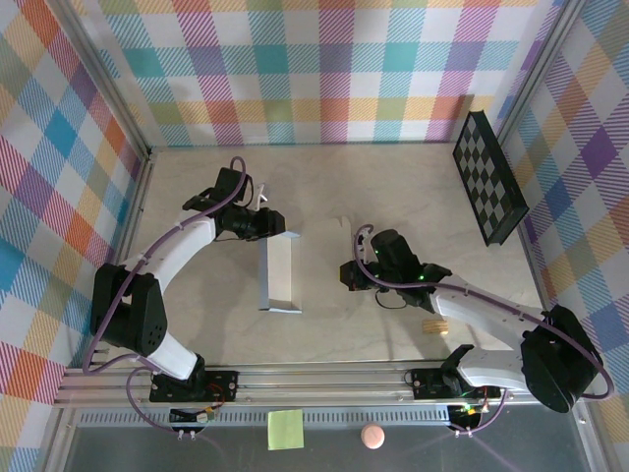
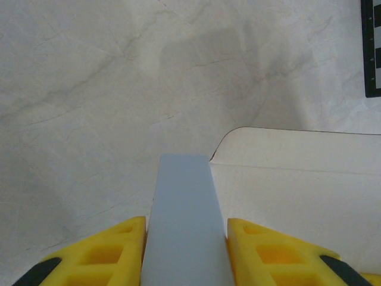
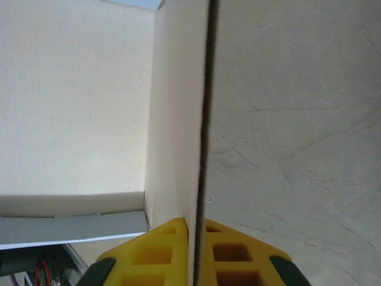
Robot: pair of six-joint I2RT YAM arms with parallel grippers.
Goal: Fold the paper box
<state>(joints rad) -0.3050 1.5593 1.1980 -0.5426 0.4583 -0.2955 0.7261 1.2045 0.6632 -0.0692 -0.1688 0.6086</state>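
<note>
The left end effector (image 2: 186, 223) is clamped on a grey-blue strip of the paper box (image 1: 280, 270); in its wrist view a yellow finger sits tight on either side of the strip. The right end effector (image 3: 195, 223) is closed on a thin upright wall of the same box, pinching its edge between the fingers.

The box sits mid-tabletop (image 1: 393, 187), between the two arms. From above, its left long wall stands up, showing a beige inner face and a grey-blue edge at the near end. The right wrist view shows the opposite wall upright, meeting a short near wall at a corner. Past the left fingers, a rounded flap lies flat.

I judge the fold to be roughly midway: the side walls are raised, while at least one flap lies untucked and nothing looks locked yet.

Count:
- one paper box
- two end effectors
- one checkerboard panel (image 1: 488, 177)
- one sticky note (image 1: 285, 429)
- one small pink ball (image 1: 371, 436)
</note>
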